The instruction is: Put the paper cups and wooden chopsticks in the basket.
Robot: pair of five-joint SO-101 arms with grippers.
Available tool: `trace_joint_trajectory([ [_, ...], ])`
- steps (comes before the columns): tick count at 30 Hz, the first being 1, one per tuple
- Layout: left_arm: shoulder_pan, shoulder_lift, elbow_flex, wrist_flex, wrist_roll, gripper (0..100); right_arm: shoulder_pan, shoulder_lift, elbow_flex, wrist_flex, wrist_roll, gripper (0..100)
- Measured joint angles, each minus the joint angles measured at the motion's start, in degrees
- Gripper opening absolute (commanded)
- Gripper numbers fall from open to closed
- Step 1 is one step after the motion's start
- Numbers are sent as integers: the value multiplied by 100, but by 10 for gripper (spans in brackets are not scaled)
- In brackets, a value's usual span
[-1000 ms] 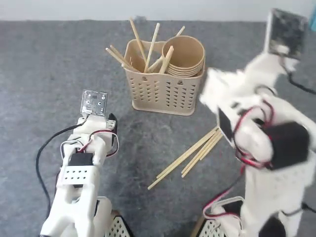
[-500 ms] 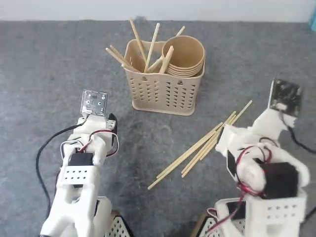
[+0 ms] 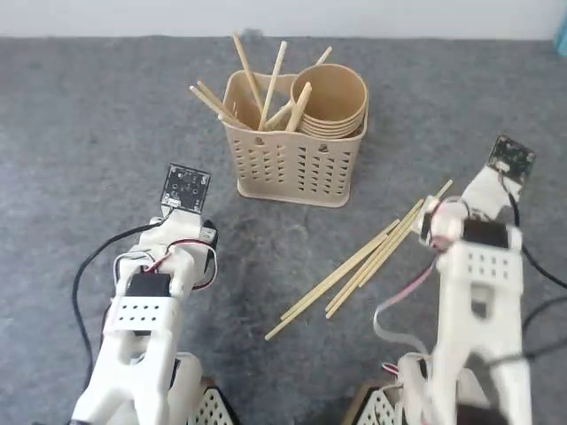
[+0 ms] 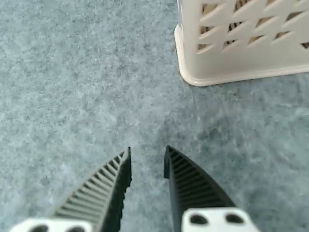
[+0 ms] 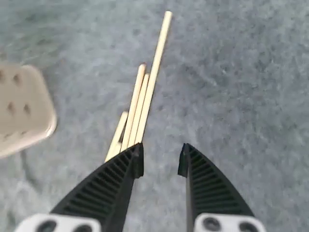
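Grey worktop (image 3: 71, 106), nearly done: cups (image 3: 330, 97) in basket (image 3: 292, 168), loose chopsticks (image 3: 341, 274) left to go; left end effector (image 4: 147, 164) and right end effector (image 5: 161, 159) both released.

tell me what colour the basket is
Beige, with rows of small slots in its walls; the basket shows best in the high view.

Inside the basket (image 3: 297, 168), its wall hides the lower parts of the paper cups (image 3: 332, 97) and of the standing chopsticks (image 3: 276, 75). Beside the basket, the loose chopsticks (image 5: 145, 96) run out of sight beneath one finger of the right tool (image 5: 161, 159); the wrist views' edges cut the basket itself off.
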Motion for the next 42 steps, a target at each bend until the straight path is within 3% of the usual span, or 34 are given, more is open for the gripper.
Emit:
trace_joint_trajectory([
  [6,35,0,0,0,0,105,229,2224,-1319,-580,-273,132],
  [16,35,0,0,0,-44,105,281,5037,-3455,-589,-404,129],
  [20,35,0,0,0,-44,105,299,5266,-3833,-360,-413,0],
  [29,35,0,0,0,-62,105,484,5327,-3974,-88,-404,9],
  [37,35,0,0,0,-62,105,659,4835,-4026,1037,-378,9],
  [42,35,0,0,0,-62,105,695,4070,-3754,1934,316,9],
])
